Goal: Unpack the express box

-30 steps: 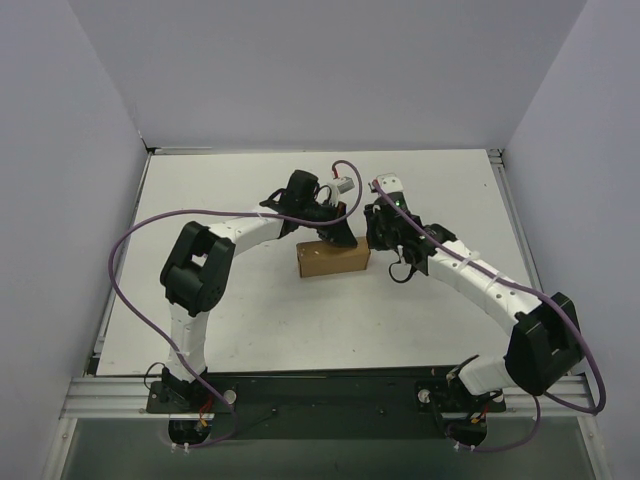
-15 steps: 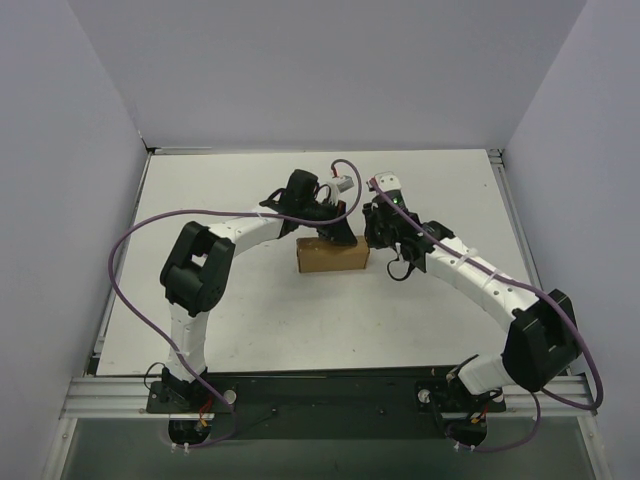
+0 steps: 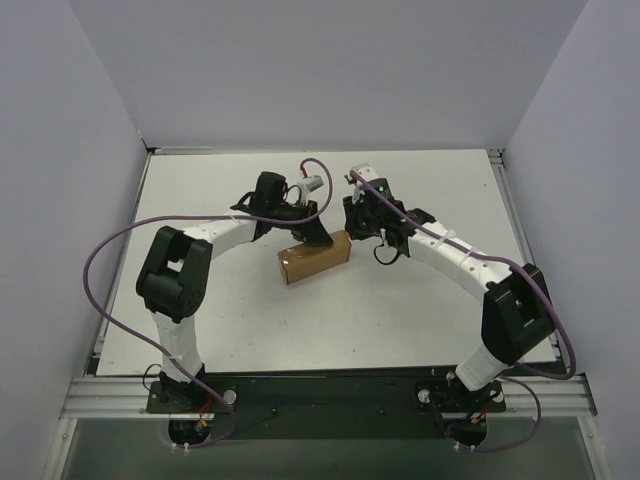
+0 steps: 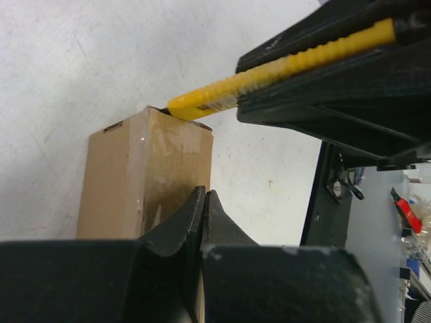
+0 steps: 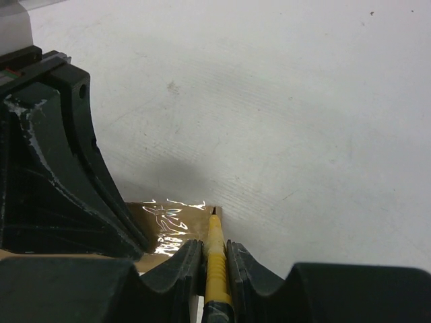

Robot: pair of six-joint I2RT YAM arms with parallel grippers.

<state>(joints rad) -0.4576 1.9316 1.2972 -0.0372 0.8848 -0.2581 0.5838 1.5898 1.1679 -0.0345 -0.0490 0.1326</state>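
The express box [image 3: 315, 257] is a small brown cardboard box lying tilted in the middle of the table, with shiny tape on its top [image 5: 168, 219]. My left gripper [image 3: 322, 238] is shut with nothing between its fingers, and its tips [image 4: 204, 196] rest at the box's [image 4: 145, 175] near edge. My right gripper [image 3: 352, 226] is shut on a yellow utility knife [image 5: 215, 259]. The knife's tip [image 4: 178, 108] touches the top corner of the box at its right end. The right gripper's black body [image 4: 350, 101] fills the upper right of the left wrist view.
White table [image 3: 420, 310] with grey walls on three sides. The purple cables [image 3: 110, 250] loop out from both arms. The left gripper's black body [image 5: 54, 168] stands close on the left of the right wrist view. A metal rail [image 3: 320, 390] runs along the near edge.
Both grippers and the box have shifted left. The box has turned and now lies tilted, with its right end farther back.
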